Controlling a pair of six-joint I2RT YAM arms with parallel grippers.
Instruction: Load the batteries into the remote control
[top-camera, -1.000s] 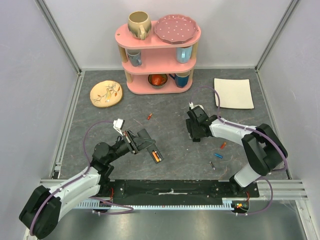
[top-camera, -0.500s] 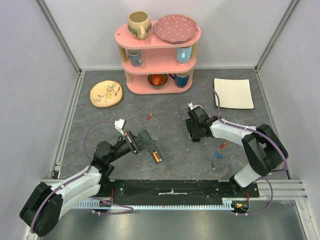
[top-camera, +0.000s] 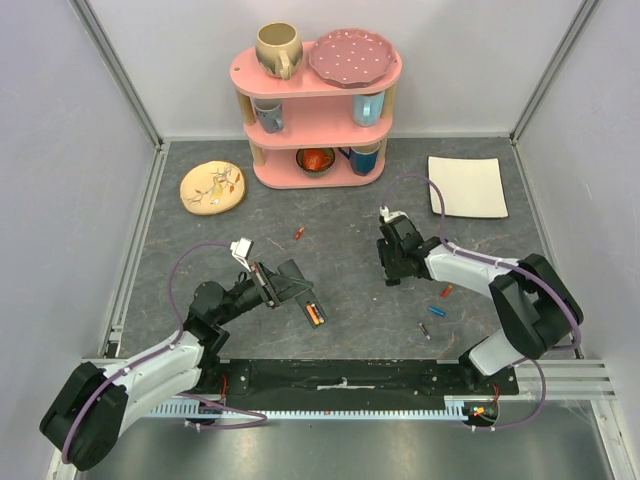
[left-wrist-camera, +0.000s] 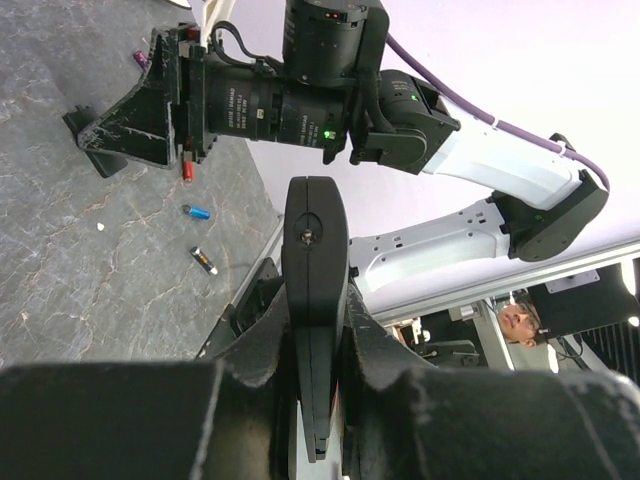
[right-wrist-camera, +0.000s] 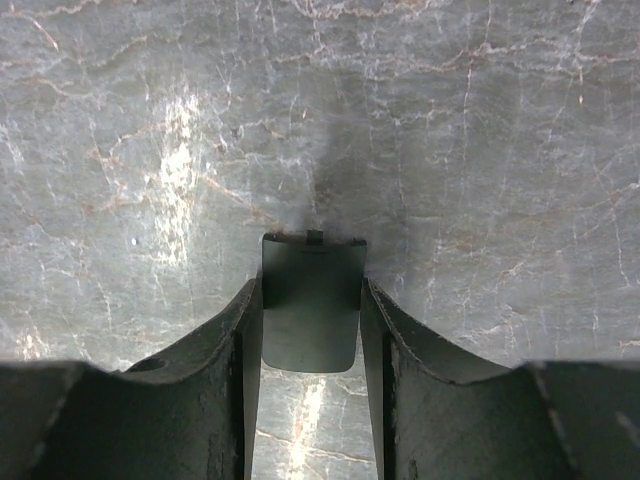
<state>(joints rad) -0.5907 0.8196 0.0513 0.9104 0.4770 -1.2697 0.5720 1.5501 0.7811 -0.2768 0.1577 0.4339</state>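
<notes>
The left arm reaches in from the near edge of the tabletop (top-camera: 350, 215). Its left gripper (top-camera: 293, 283) is pressed together on the remote control (left-wrist-camera: 314, 270), held battery side up, left of the middle. The right arm bends in from the right, its right gripper (top-camera: 391, 274) pointing down at the middle of the tabletop and pinching a small dark flat plate (right-wrist-camera: 311, 310). Three batteries (top-camera: 437, 310) lie near the right arm.

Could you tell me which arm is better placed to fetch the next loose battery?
Right. The left tool is clamped on the remote control, while the batteries lie close beside the right tool, though that one currently straddles a small dark cover.
</notes>
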